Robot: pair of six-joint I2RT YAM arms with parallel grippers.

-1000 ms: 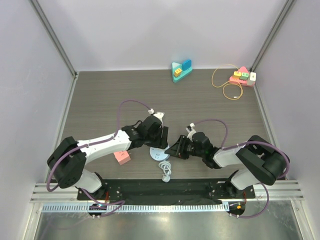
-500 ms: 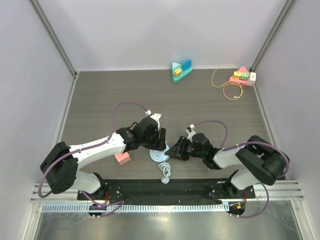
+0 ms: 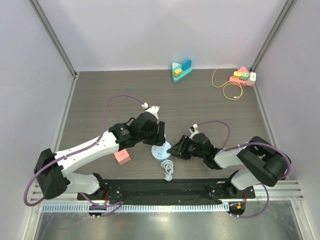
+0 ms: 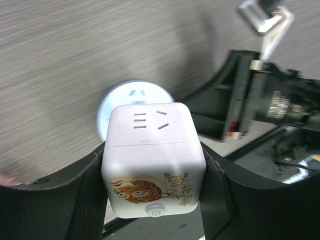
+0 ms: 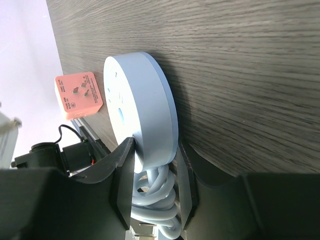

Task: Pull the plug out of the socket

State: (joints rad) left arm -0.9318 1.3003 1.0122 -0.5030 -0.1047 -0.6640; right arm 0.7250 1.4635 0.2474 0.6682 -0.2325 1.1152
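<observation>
Left gripper (image 4: 154,176) is clamped on the white cube plug (image 4: 150,145) — tiger sticker toward the wrist camera — and holds it raised off the round socket (image 4: 131,94), which lies flat on the counter (image 3: 110,95). Right gripper (image 5: 155,167) pinches that socket's rim, its fingers narrowly parted around the disc, with the coiled cord (image 5: 152,202) bunched on the counter in front. Both arms reach low and inward, their forearms converging near the counter's front middle. A pink block (image 3: 121,157) sits by the left forearm. A teal block (image 3: 181,70) and a pink strip with orange cord (image 3: 242,76) lie at the far edge, below pale walls. Since a second ago the left elbow has swung out toward the near-left corner — the right arm has barely shifted.
</observation>
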